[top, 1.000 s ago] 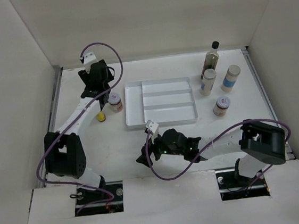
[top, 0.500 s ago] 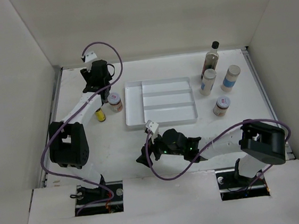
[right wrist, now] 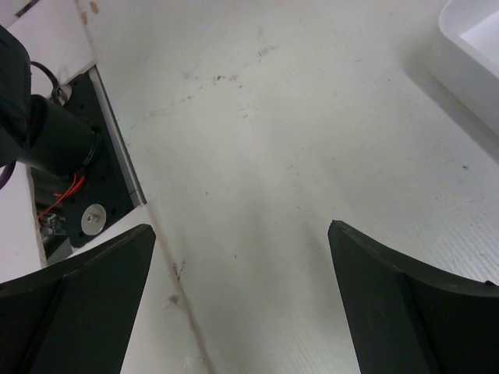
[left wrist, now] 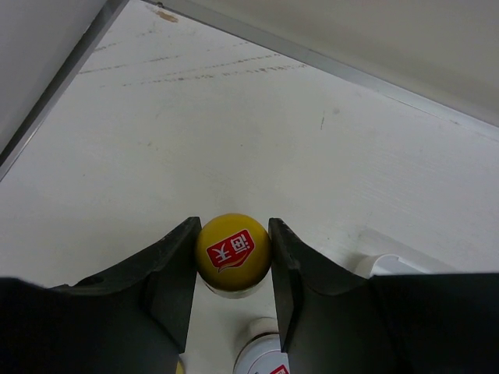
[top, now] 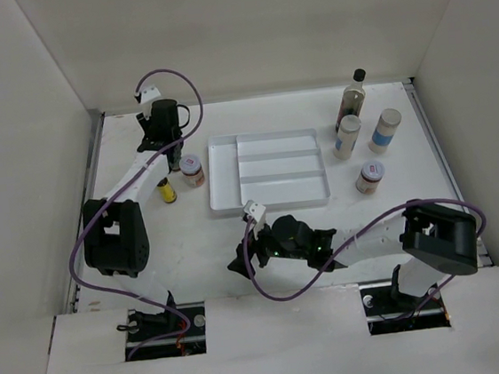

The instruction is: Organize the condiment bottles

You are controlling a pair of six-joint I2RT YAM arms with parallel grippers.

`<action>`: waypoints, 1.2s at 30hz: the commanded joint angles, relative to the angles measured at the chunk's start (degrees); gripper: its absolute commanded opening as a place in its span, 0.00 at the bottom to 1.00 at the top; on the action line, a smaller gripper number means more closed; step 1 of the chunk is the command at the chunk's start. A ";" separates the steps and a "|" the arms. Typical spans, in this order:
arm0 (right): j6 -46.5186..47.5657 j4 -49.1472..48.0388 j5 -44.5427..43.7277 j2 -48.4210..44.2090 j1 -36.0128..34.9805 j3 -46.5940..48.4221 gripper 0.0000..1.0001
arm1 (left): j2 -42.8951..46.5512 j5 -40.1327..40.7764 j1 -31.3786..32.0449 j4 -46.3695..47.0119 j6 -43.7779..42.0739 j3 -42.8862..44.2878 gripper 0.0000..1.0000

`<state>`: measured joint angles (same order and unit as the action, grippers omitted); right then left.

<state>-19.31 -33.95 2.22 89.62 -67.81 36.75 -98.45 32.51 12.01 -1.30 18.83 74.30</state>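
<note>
My left gripper (left wrist: 232, 224) is shut on the round yellow cap, marked with a red label, of a bottle (left wrist: 232, 251); its body is hidden. In the top view this gripper (top: 172, 159) is at the back left, just left of a short white-lidded jar (top: 192, 171), which also shows in the left wrist view (left wrist: 261, 358). A small yellow bottle (top: 168, 193) stands just in front. A tall dark black-capped bottle (top: 353, 96), two white shakers (top: 347, 136) (top: 385, 130) and a second jar (top: 370, 177) stand at the right. My right gripper (top: 240, 264) (right wrist: 240, 227) is open and empty over bare table.
The white divided tray (top: 270, 194) lies in the middle, with nothing in its compartments; its corner shows in the left wrist view (left wrist: 378, 261). Side walls and a back wall close the table in. The left arm's base mount (right wrist: 74, 195) shows in the right wrist view.
My left arm's wrist has shifted a little toward the back wall, with the gripper staying beside the jar. The right arm has not moved.
</note>
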 commanded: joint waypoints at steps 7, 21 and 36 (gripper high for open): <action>-2.05 -15.78 -5.99 -9.89 2.03 -7.74 1.00 | 5.02 -1.40 2.44 6.48 -3.53 12.61 0.20; -5.29 -28.01 -21.29 -21.15 7.03 -18.91 1.00 | 5.83 -4.12 14.22 10.09 -4.50 15.43 0.20; -6.88 -26.51 -19.53 -20.90 9.59 -18.65 1.00 | -2.61 -3.95 15.98 11.67 -4.42 16.93 0.20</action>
<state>-25.58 -57.52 -17.63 68.60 -58.39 16.88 -103.02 27.88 28.27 1.13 14.74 86.65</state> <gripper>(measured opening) 0.998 0.359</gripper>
